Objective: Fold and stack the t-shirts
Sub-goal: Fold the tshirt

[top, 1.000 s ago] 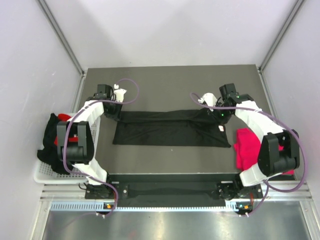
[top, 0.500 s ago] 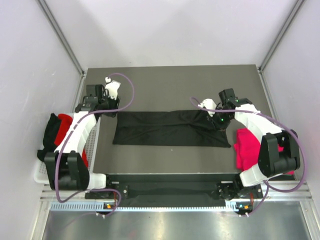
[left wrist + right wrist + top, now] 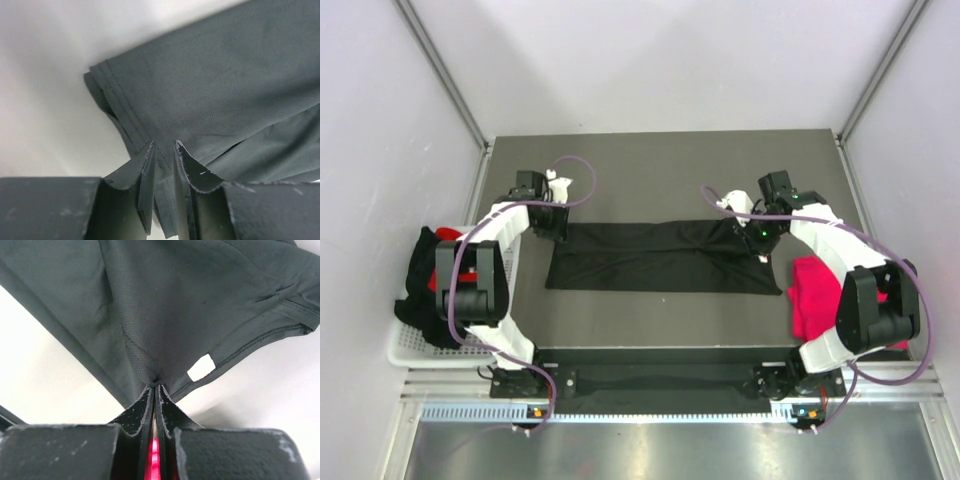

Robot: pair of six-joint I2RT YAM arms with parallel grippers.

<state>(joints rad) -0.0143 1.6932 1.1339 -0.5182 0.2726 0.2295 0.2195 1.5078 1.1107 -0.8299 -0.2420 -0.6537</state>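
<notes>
A black t-shirt (image 3: 660, 258), folded into a long strip, lies across the middle of the table. My left gripper (image 3: 552, 222) is at its far left corner. In the left wrist view the jaws (image 3: 164, 149) stand narrow, with the shirt's hemmed edge (image 3: 210, 95) below them, not yet gripped. My right gripper (image 3: 757, 233) is shut on a bunch of the black shirt (image 3: 165, 305) at its right end, next to the small white tag (image 3: 201, 367). A pink t-shirt (image 3: 810, 290) lies at the right edge, beside the right arm.
A white wire basket (image 3: 415, 350) hangs off the table's left edge and holds black cloth (image 3: 420, 275) and red cloth (image 3: 446, 235). Both arms reach forward along the table's sides. Grey walls close in the back and sides.
The left arm swung out left, away from the shirt, then came back to its far left corner. The right gripper stayed on the shirt's right end.
</notes>
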